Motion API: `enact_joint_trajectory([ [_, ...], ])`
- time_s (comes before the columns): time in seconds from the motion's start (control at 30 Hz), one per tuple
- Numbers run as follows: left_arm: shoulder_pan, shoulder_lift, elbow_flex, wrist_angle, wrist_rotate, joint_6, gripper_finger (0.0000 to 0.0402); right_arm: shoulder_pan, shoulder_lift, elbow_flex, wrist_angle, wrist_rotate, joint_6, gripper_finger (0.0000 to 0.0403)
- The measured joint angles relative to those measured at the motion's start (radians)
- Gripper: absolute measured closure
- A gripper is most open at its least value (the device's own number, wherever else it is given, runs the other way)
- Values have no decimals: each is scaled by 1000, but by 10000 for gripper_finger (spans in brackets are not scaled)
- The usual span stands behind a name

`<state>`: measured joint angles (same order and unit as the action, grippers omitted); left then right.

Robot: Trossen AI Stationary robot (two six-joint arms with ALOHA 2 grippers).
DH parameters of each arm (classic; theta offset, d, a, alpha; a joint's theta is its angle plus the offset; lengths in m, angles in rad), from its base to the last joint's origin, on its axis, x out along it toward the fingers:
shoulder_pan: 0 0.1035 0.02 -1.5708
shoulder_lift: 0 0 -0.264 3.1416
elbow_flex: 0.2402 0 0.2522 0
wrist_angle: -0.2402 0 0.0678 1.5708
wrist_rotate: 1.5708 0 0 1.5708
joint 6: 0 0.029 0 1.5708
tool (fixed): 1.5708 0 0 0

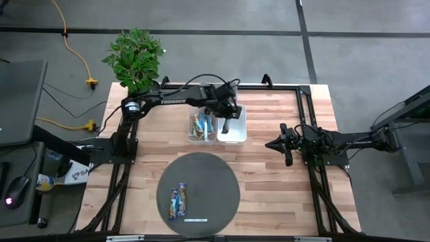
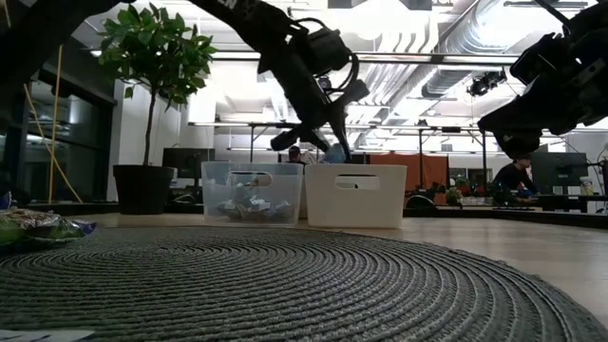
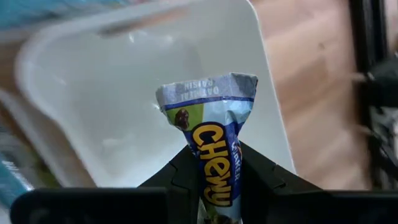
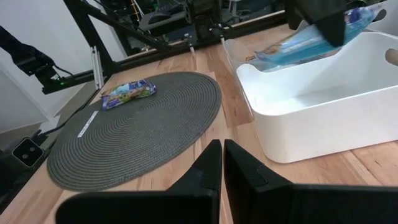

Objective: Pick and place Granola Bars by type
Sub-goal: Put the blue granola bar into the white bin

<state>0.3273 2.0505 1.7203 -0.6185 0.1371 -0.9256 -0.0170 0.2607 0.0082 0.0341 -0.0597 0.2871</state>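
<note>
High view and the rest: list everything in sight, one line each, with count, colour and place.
Held granola bar: one, blue wrapper, in the left gripper above the white bin.
Granola bars on mat: two, blue wrappers, side by side on the mat's left part.
Granola bars in clear bins: several, mixed colours, count unclear.
White bin: one, white, beside a clear bin; looks bare inside.
Clear bins: two, transparent, far side of the table.
Round mat: one, grey woven, near edge.
Label strip: one, white, on the mat.
Potted plant: one, green, far left corner.
Left gripper: shut on the bar.
Right gripper: shut, waiting at right.
</note>
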Motion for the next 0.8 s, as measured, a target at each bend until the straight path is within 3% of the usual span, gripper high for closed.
enact_joint_trajectory([
  [0.13, -7, 0, 0, -28, -105, -23, 328, 0, 1, 0, 0, 0, 0, 402],
  [0.37, -28, 14, 0, -67, -190, -54, 328, 0, 1, 0, 0, 0, 0, 402],
  [0.63, -41, 14, 0, -73, -226, -86, 328, 0, 1, 0, 0, 0, 0, 402],
  [0.8, -41, 14, 0, -73, -196, -77, 328, 0, 1, 0, 0, 0, 0, 402],
])
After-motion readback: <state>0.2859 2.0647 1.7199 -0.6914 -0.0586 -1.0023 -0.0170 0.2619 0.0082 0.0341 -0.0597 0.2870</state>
